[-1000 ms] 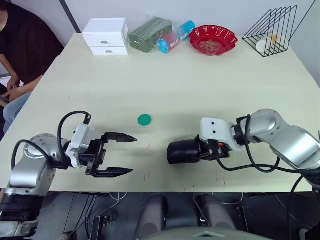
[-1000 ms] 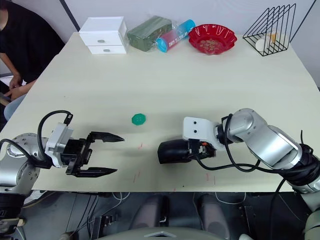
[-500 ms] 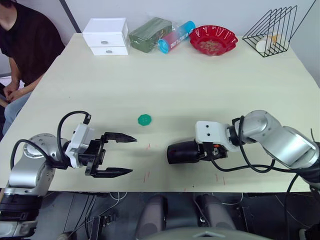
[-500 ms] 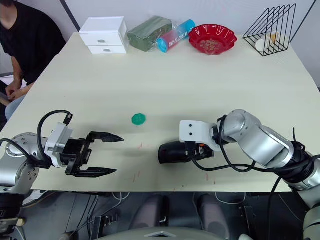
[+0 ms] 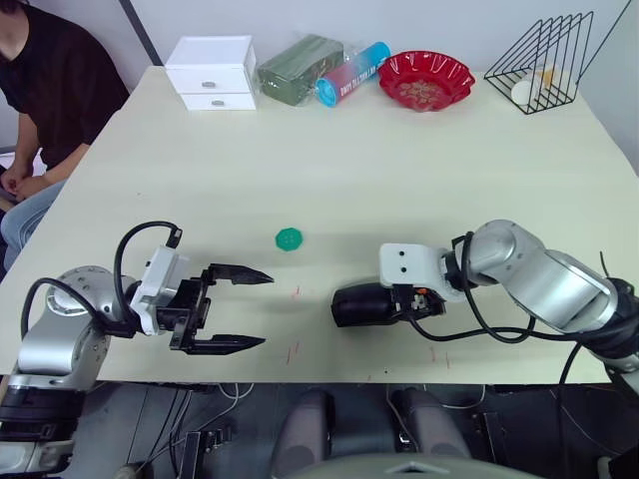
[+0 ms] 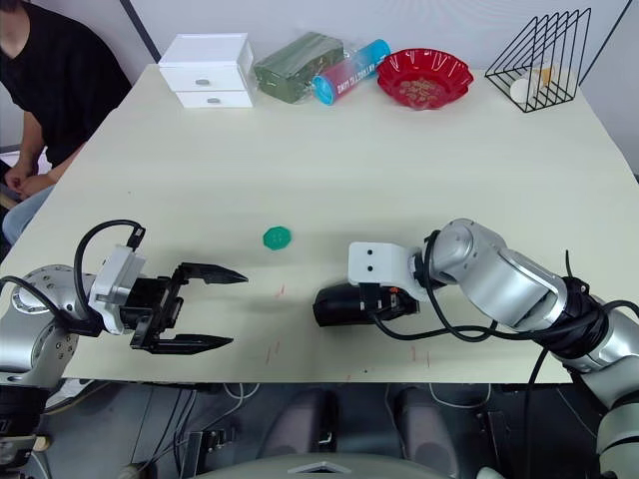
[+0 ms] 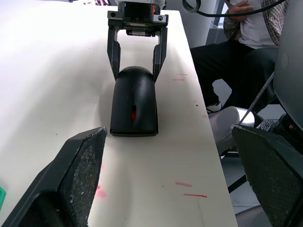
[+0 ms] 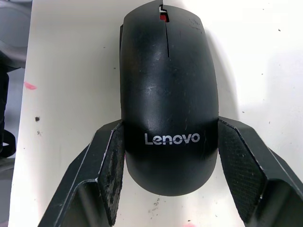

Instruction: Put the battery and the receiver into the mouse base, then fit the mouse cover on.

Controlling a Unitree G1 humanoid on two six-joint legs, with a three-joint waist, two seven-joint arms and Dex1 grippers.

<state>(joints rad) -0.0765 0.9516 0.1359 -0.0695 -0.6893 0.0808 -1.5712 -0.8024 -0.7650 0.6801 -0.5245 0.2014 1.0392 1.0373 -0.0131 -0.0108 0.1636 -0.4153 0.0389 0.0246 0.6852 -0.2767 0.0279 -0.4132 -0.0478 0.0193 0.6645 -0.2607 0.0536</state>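
- Right wrist view: right hand (image 8: 165,175) straddles the assembled mouse (image 8: 166,94), fingers apart, nudged toward nine o'clock.
- Left hand (image 5: 238,310) stays apart, idle; cover (image 7: 134,94) seems fitted.

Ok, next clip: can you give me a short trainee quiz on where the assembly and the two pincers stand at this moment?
1. True or false: the left pincer is open and holds nothing.
2. Which pincer is at the mouse cover? A: the left pincer. B: the right pincer. C: neither.
3. Is the mouse cover fitted on yet, or lying apart on the table?

Key: 1 true; 2 B; 3 fitted on.
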